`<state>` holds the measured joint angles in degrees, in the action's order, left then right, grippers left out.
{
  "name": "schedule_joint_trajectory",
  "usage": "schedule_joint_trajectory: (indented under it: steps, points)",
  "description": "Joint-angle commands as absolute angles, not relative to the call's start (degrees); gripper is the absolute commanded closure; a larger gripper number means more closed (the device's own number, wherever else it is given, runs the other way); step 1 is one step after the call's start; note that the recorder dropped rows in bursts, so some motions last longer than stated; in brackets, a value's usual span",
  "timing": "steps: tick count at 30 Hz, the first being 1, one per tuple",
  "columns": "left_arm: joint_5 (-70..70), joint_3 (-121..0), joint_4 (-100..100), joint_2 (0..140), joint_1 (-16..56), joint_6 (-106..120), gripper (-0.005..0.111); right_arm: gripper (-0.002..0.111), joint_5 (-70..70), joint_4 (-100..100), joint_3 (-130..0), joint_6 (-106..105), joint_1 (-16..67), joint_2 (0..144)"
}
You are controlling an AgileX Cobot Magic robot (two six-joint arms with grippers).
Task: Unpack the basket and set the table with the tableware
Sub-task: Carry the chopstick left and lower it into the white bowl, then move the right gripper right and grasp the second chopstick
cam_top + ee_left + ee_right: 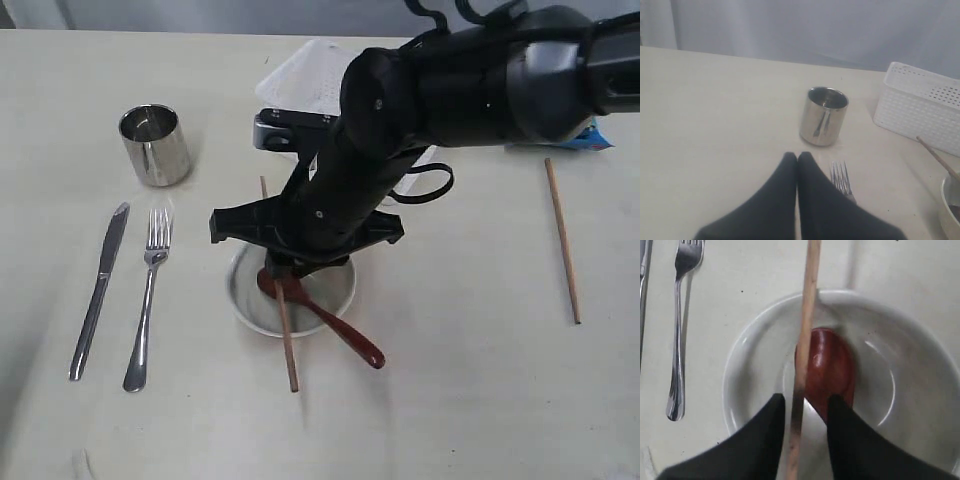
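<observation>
In the exterior view, a pale grey-white bowl (245, 300) sits just below the middle of the frame on the cream table (460, 400). A dark red spoon (345, 335) has its scoop inside the bowl, and its handle runs out over the rim toward the lower right. A thin wooden chopstick (288, 345) lies across the bowl. Its long axis is close to vertical in the frame, with the lower end leaning slightly right and jutting out over the bowl's near rim, clear of the table.

The right gripper (806, 399) hangs over the bowl with its black fingers (774, 412) parted to a middling width. The chopstick passes between them close to one finger, and a clear gap remains on the spoon's side. The jaws are not clamped on it.

A second chopstick (562, 240) lies alone on the right side of the frame, well apart from the bowl. It is also near vertical, with its lower end a little further right.

At the lower left, the steel knife (98, 290) and fork (148, 305) lie side by side, with the blade tip and tines toward the top of the frame. Above them the shiny steel cup (156, 146) stands upright.

The white perforated basket (300, 80) is at the top middle, partly hidden behind the arm.

In the left wrist view, the left gripper (797, 156) has its fingers pressed together with nothing between them. It is near the fork and the cup.
</observation>
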<state>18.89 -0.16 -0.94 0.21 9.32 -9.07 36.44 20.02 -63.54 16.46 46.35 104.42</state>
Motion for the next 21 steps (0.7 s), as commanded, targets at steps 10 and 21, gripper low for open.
schedule_joint_trajectory:
  steps: [10, 21]
  points:
    - [18.4, 0.0, -1.1, 0.0, 9.3, -9.0, 0.107, 0.075, 37.6, 15.9, -64.8, 16.7, 46.1, 96.1]
    - [18.4, 0.0, -1.1, 0.0, 9.3, -9.0, 0.107, 0.075, 54.5, -9.8, -65.2, 21.8, 29.7, 84.3]
